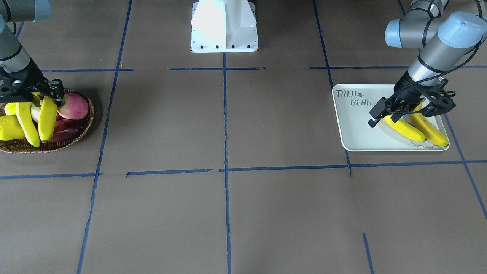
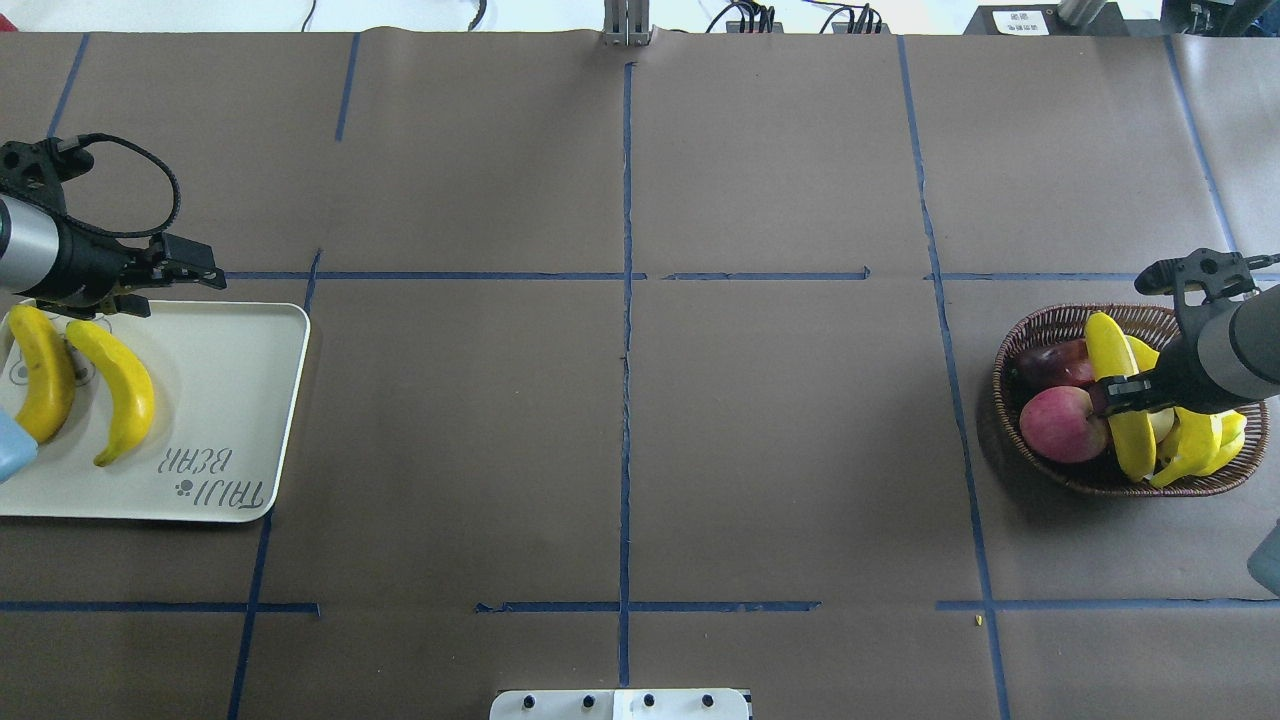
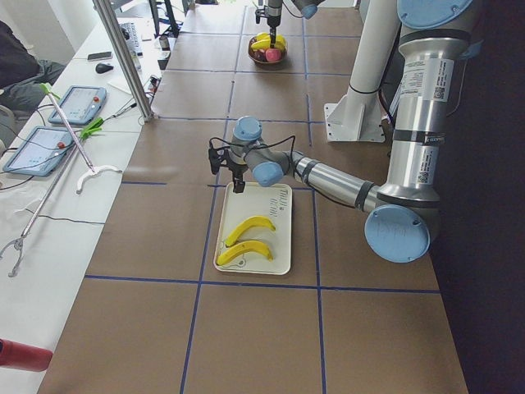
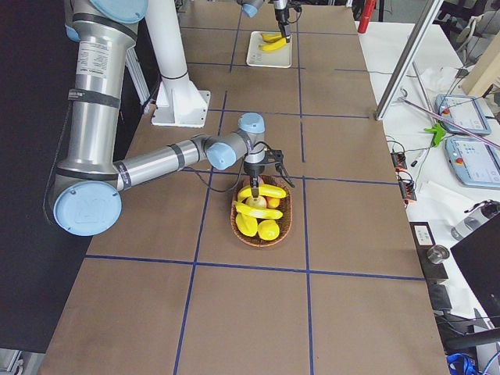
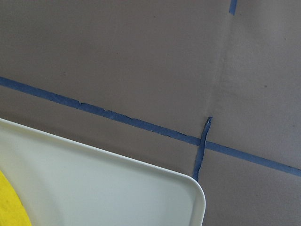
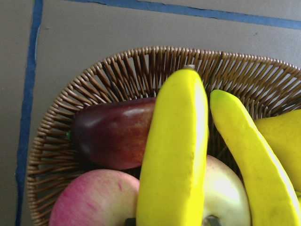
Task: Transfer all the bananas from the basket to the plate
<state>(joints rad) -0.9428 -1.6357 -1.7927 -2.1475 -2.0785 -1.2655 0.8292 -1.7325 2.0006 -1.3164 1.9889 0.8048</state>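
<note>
Two bananas lie side by side on the white plate. My left gripper hovers over the plate's far edge, open and empty; in the front view it sits just above the bananas. The wicker basket is at the right. My right gripper is closing on a banana lying on top of the fruit, fingertips on either side. A second banana lies beside it in the basket.
The basket also holds a pink apple, a dark red eggplant and plump yellow-green fruits. The robot's white base stands at mid-table. Blue tape lines cross the brown table between basket and plate.
</note>
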